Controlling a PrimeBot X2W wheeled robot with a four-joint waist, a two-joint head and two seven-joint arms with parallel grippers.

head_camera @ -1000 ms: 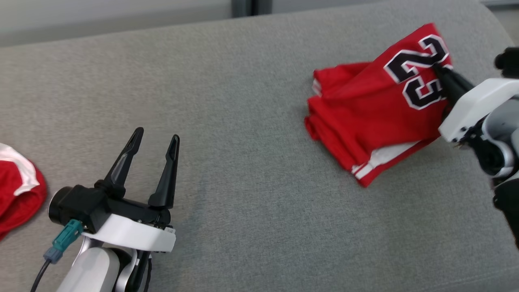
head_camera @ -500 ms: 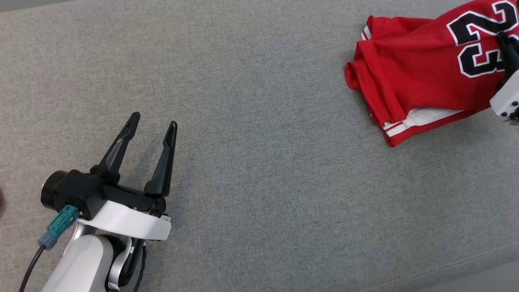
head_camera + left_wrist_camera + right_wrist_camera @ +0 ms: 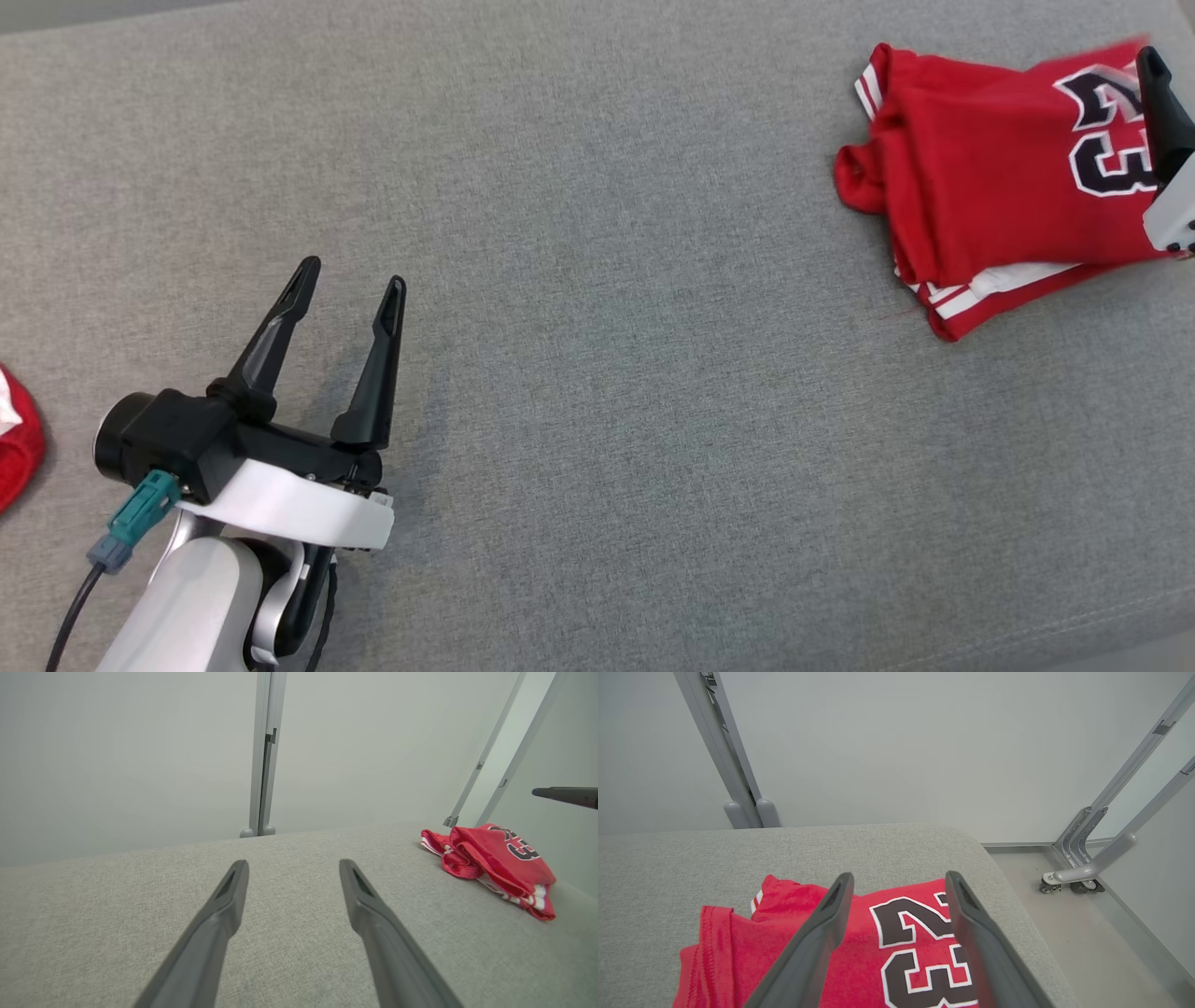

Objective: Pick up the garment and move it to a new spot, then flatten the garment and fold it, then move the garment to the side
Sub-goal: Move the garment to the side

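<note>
- Over at the far right end of the grey cushion (image 3: 597, 280), the folded red garment (image 3: 990, 205) lies in a neat bundle, number 23 facing up, white-striped hem peeking out below.
- Right gripper (image 3: 900, 879) sits just above it with its two dark fingers spread wide. Nothing is pinched between them, and the printed number shows in the gap.
- By my reading this is the let-go at the side spot, so the job looks close to done.
- To do it well, I'd lift straight up and back, keeping the fingers parted, so no tip catches the top layer and drags the fold open.
- Watch that rounded cushion end: the bundle lies near it, with floor beyond, and a sideways nudge could push it over.
- Pose check: the right arm comes in from the right edge of the head view, white wrist low, fingers pointing across the garment towards the pale wall.
- Left gripper (image 3: 354, 275) hovers at lower left over bare cushion, jaws apart, holding nothing, well apart from the garment.
- Another red cloth (image 3: 14, 457) peeks in at the left edge.
</note>
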